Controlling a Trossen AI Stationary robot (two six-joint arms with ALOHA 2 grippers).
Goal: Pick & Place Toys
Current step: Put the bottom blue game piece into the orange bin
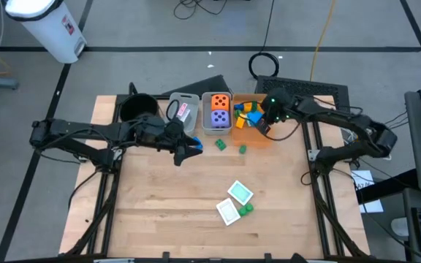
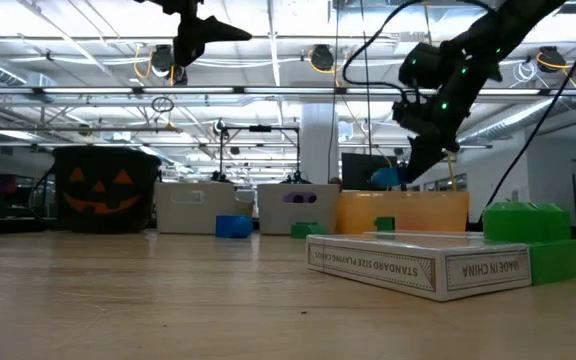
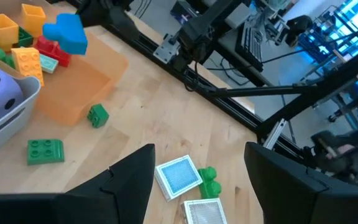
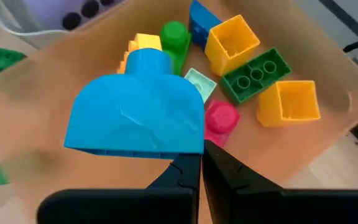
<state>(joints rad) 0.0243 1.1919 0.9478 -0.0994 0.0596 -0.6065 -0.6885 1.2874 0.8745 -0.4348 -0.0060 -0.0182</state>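
Observation:
My right gripper (image 1: pixel 262 126) hangs over the orange bin (image 1: pixel 263 139) at the table's far side, shut on a large light-blue block (image 4: pixel 135 109). Inside the bin lie yellow, green, red and blue blocks (image 4: pixel 257 71). My left gripper (image 3: pixel 197 180) stands open above mid-table with nothing between its fingers. Below it, two cards (image 1: pixel 240 192) (image 1: pixel 229 212) lie flat on the wood beside a green block (image 1: pixel 246 209). Two more green blocks (image 3: pixel 45 151) (image 3: pixel 97 115) rest on the table in front of the bins. Orange and purple dice (image 1: pixel 220 109) sit in a grey bin. My right gripper pinches the light-blue block at one lower corner of its edge (image 4: pixel 190 147) between its two fingertips. The fingers slant down from the table's right side. The block is lifted clear above the orange bin's contents and juts out past the fingertips.
A second grey bin (image 1: pixel 183 109) and a black pot (image 1: pixel 137 108) stand left of the dice bin at the far edge. A small blue block (image 2: pixel 233 226) lies on the table before the bins. Bare wood spans the near left part of the table.

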